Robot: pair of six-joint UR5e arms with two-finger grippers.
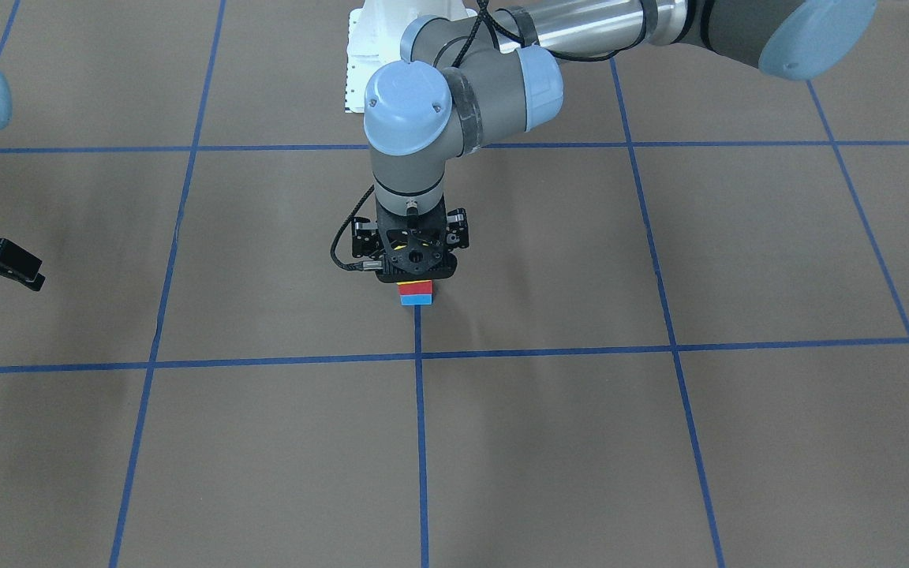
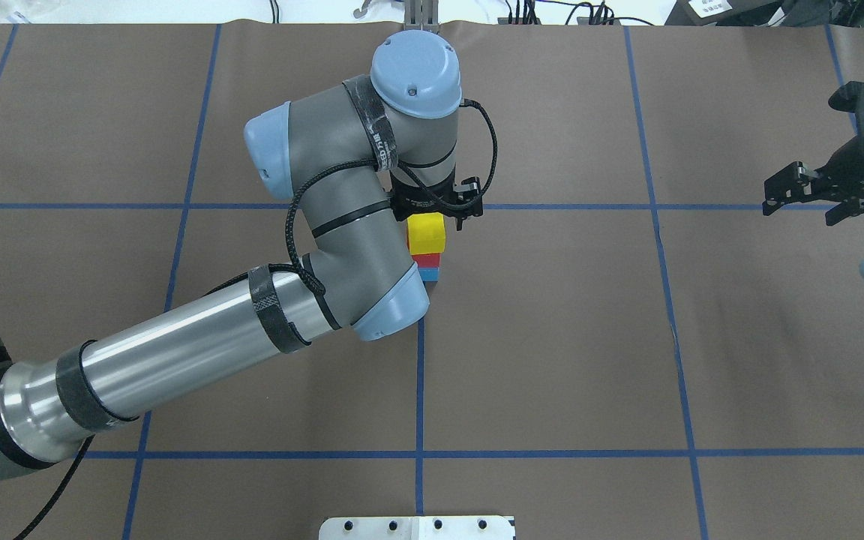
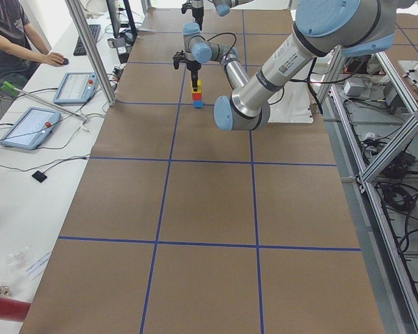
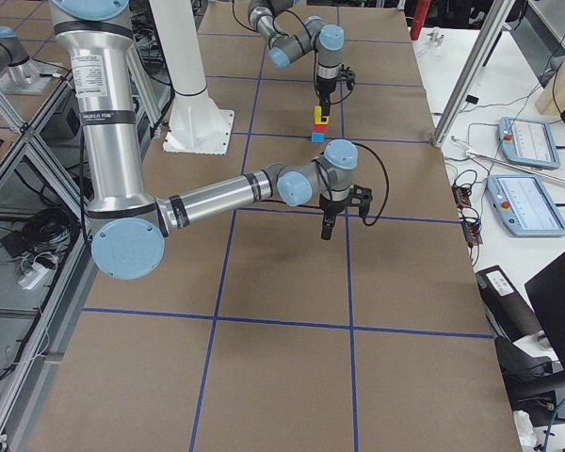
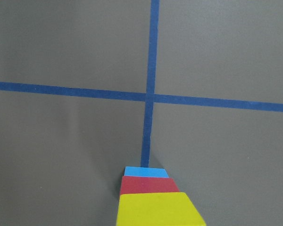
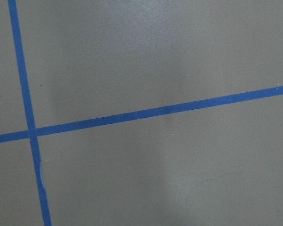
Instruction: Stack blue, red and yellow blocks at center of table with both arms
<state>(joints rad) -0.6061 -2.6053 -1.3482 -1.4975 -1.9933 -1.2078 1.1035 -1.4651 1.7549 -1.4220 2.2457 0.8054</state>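
A three-block stack stands at the table's center: blue block [image 2: 429, 274] at the bottom, red block [image 2: 425, 260] in the middle, yellow block [image 2: 427, 233] on top. The stack also shows in the left wrist view, with yellow [image 5: 158, 209] nearest, then red [image 5: 148, 184] and blue [image 5: 146, 171]. My left gripper [image 2: 436, 211] hangs straight down over the yellow block, with its jaws standing apart at the block's sides. From the front it [image 1: 415, 272] covers most of the yellow. My right gripper [image 2: 814, 193] is open and empty, far off at the table's right.
Blue tape lines [image 2: 419, 375] divide the brown table into squares, and the stack sits just beside a crossing [image 5: 151, 96]. The left arm's wrist [image 2: 387, 300] leans close over the stack. A white base plate [image 2: 417, 527] lies at the near edge.
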